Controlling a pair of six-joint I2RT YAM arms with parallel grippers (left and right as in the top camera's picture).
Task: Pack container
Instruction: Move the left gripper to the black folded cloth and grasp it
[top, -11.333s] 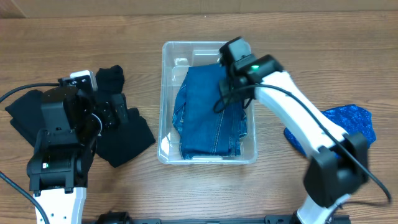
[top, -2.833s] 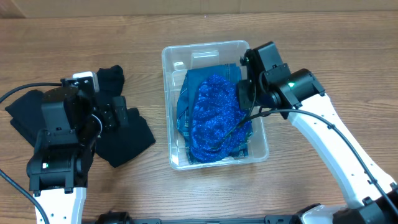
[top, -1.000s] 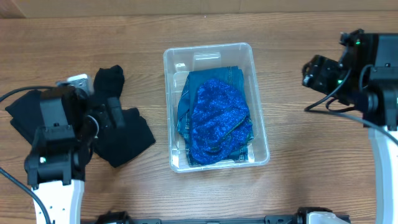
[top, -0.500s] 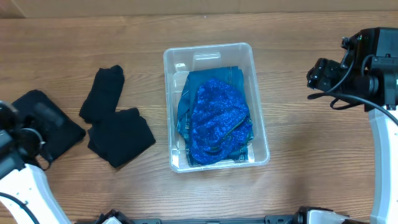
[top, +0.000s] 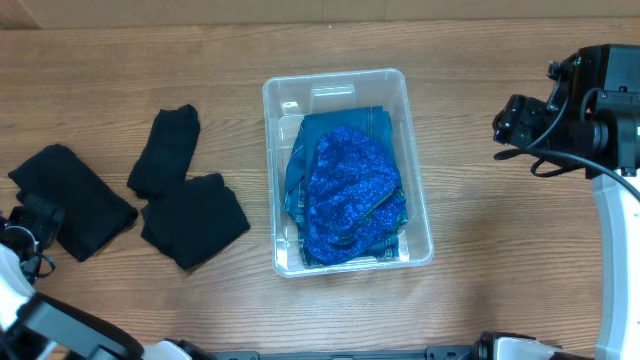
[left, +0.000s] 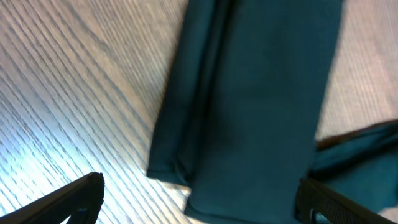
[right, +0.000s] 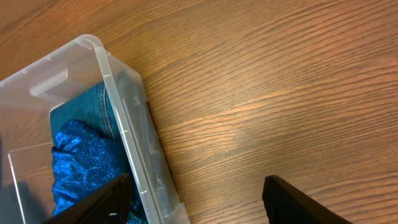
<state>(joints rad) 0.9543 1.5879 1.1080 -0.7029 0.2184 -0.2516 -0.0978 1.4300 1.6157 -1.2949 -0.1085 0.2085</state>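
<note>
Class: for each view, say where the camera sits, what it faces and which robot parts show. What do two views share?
Overhead: above the table, looking down at the container and black garments; left arm and right arm show.
Left wrist: on the left arm, facing down at a black garment; own fingertips show.
Right wrist: on the right arm, facing down at the container's corner; own fingertips show.
Shared: overhead and right wrist show the blue sparkly garment in the container.

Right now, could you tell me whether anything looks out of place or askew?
The container sits slightly skewed on the table, and the sparkly blue garment lies bunched over the jeans. Nothing spilled.
</note>
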